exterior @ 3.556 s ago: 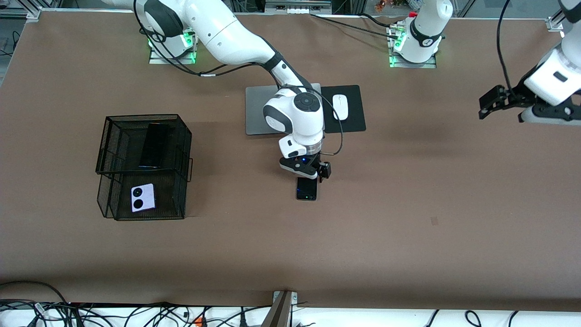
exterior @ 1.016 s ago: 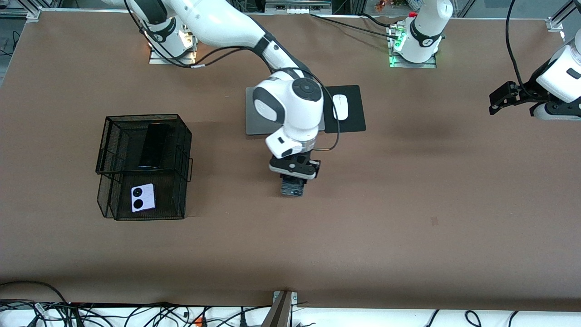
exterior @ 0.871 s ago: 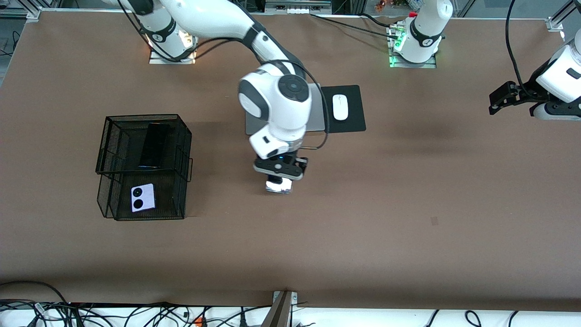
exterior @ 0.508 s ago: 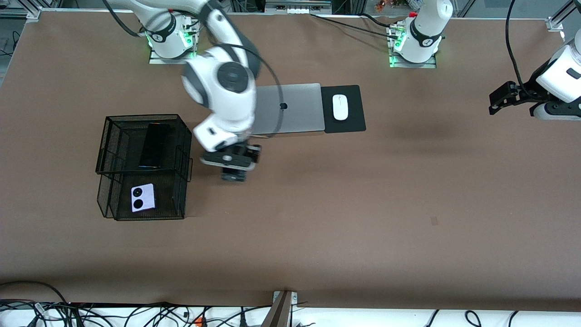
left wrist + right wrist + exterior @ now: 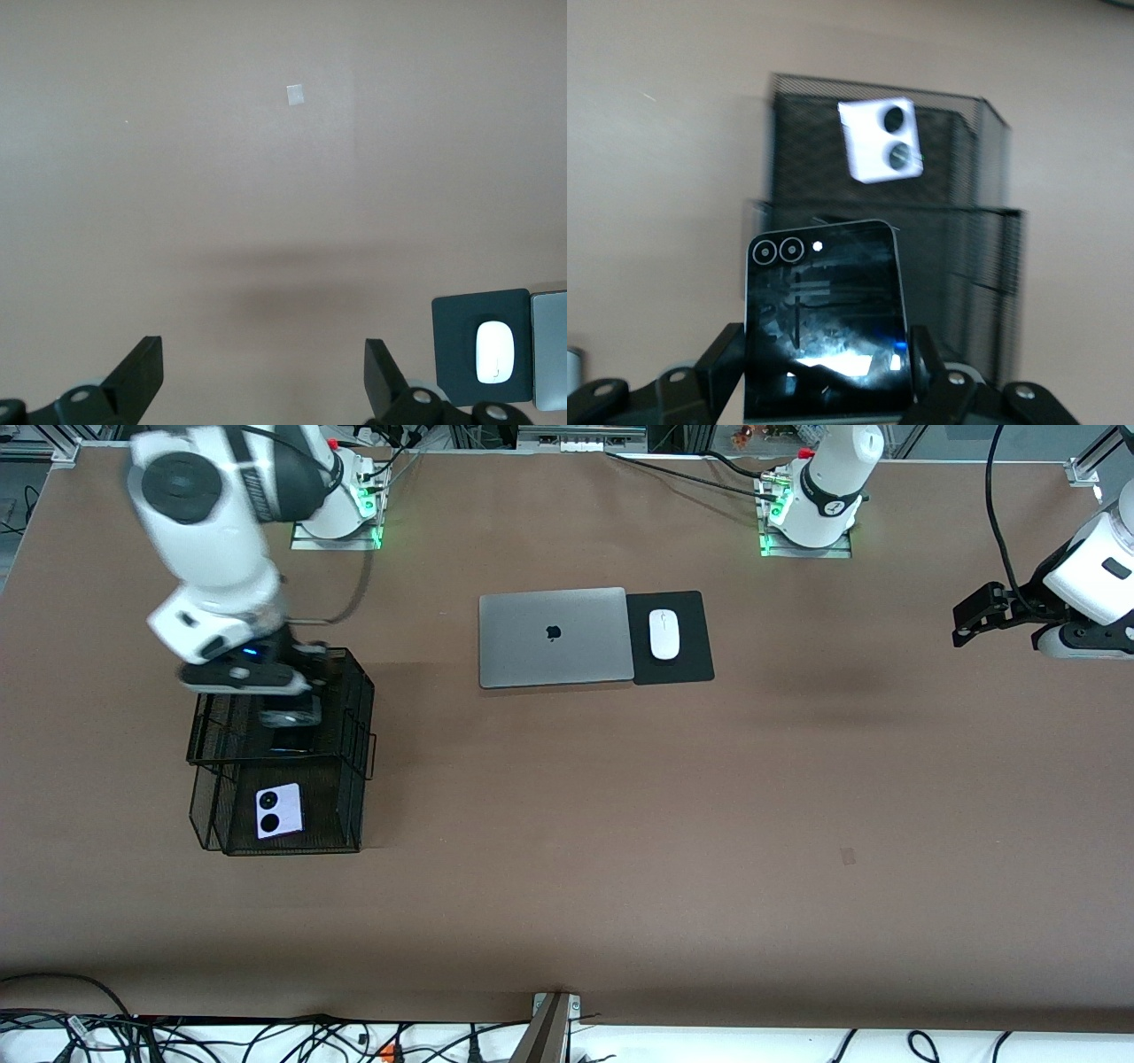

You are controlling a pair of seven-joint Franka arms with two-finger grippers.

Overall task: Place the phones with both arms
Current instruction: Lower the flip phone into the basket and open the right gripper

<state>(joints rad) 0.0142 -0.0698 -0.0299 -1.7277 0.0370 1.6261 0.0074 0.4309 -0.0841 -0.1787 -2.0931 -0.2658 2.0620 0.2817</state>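
My right gripper [image 5: 285,710] hangs over the upper tier of the black mesh basket [image 5: 353,815], shut on the small squarish black phone [image 5: 824,310]. The phone's two ringed lenses point toward the wrist. The long black phone [image 5: 285,741] lies in that upper tier, mostly hidden under the gripper. The pale lilac-white phone [image 5: 279,811] with two black circles lies in the lower tier, nearer to the front camera, and shows in the right wrist view as the lilac-white phone [image 5: 879,140]. My left gripper [image 5: 964,622] waits open and empty over bare table at the left arm's end.
A closed grey laptop [image 5: 554,636] lies mid-table with a white mouse [image 5: 664,634] on a black pad [image 5: 693,662] beside it. A small pale mark [image 5: 848,856] sits on the brown tabletop. Cables run along the table's near edge.
The right arm has swung from the table's middle, in front of the laptop, to over the basket, carrying the small black phone. The left arm has stayed put.
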